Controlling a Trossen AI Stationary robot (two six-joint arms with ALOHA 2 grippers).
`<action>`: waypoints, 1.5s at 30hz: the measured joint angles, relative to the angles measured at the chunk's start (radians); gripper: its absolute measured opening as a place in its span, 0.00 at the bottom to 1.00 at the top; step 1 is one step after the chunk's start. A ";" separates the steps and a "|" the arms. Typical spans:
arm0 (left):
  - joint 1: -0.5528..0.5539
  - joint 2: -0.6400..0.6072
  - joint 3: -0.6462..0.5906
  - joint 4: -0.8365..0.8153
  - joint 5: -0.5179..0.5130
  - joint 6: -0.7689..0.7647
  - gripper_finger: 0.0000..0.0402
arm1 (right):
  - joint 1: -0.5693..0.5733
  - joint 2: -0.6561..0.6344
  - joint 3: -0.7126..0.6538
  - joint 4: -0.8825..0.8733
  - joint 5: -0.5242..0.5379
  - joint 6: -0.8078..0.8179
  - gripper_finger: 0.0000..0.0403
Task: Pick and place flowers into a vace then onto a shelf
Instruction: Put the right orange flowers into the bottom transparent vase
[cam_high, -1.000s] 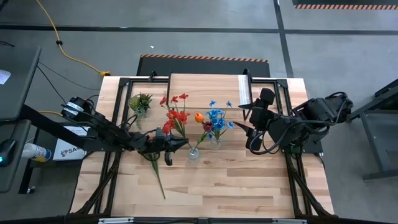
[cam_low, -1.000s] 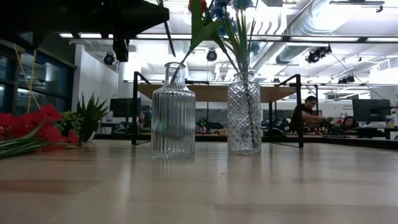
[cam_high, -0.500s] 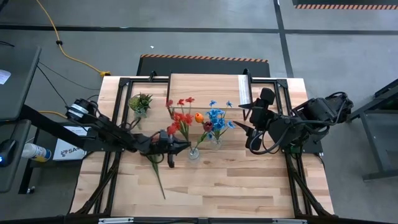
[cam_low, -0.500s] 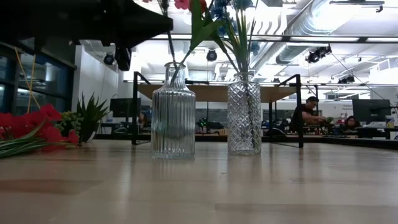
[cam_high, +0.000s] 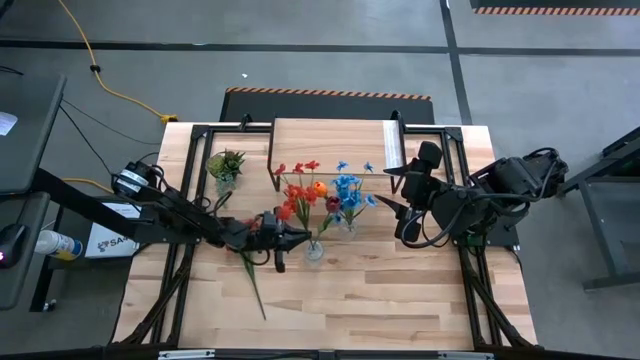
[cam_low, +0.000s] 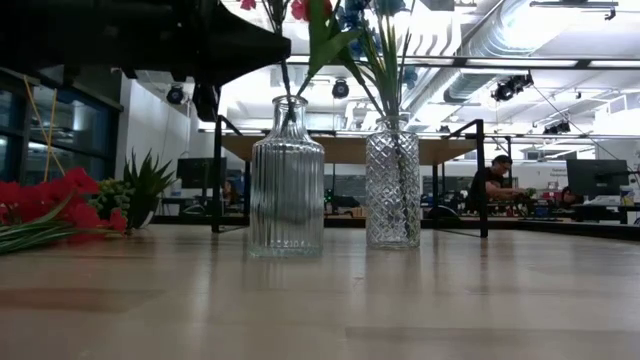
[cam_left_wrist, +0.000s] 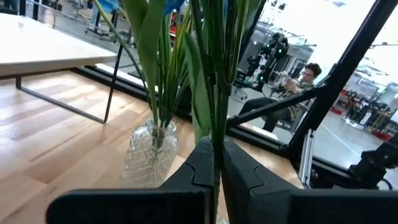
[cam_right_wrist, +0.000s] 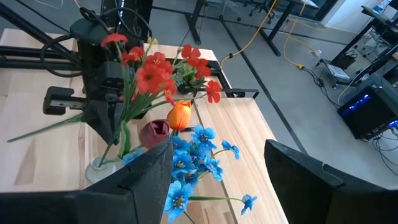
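Note:
My left gripper (cam_high: 292, 238) is shut on a red-bloomed bunch of flowers (cam_high: 296, 188), right beside the ribbed glass vase (cam_high: 314, 250). The bunch's stems run down to that vase's mouth (cam_low: 288, 100). An orange tulip (cam_right_wrist: 180, 115) and a dark maroon tulip (cam_right_wrist: 155, 133) stand there too. The blue-bloomed bunch (cam_high: 348, 190) stands in the diamond-cut vase (cam_low: 392, 190). Another red bunch (cam_low: 50, 205) lies on the table. The shelf (cam_high: 330, 140) stands at the far edge. My right gripper (cam_high: 395, 192) hangs open, high to the right of the vases. My left gripper pinches the red bunch's green stems (cam_left_wrist: 214, 134) between its two fingers, well below the blooms. The fingers (cam_left_wrist: 239, 168) come in level from the table's left and lie across the stems. The bunch stands nearly upright, blooms up, its lower stems reaching down at the ribbed vase.
A small green leafy tuft (cam_high: 225, 163) sits at the far left of the table. The black frame rails (cam_high: 465, 250) run along both table sides. Bare wood (cam_high: 380, 300) lies toward the near edge. People sit in the room beyond the table (cam_low: 492, 185).
My left gripper has gone toward the table's right edge and down, staying shut above the ribbed vase, with the red bunch carried along upright. The ribbed vase has slid a little toward the right and near edge. My right arm has kept still.

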 joint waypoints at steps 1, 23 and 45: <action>0.000 0.000 0.000 -0.006 0.002 0.000 0.10 | 0.000 0.000 0.000 0.000 -0.002 0.000 0.61; -0.001 -0.001 -0.001 -0.051 0.094 -0.094 0.17 | 0.000 0.000 0.000 0.000 -0.003 0.000 0.61; -0.035 -0.001 -0.001 -0.088 0.087 -0.119 0.19 | 0.000 0.000 0.000 0.000 -0.003 0.000 0.61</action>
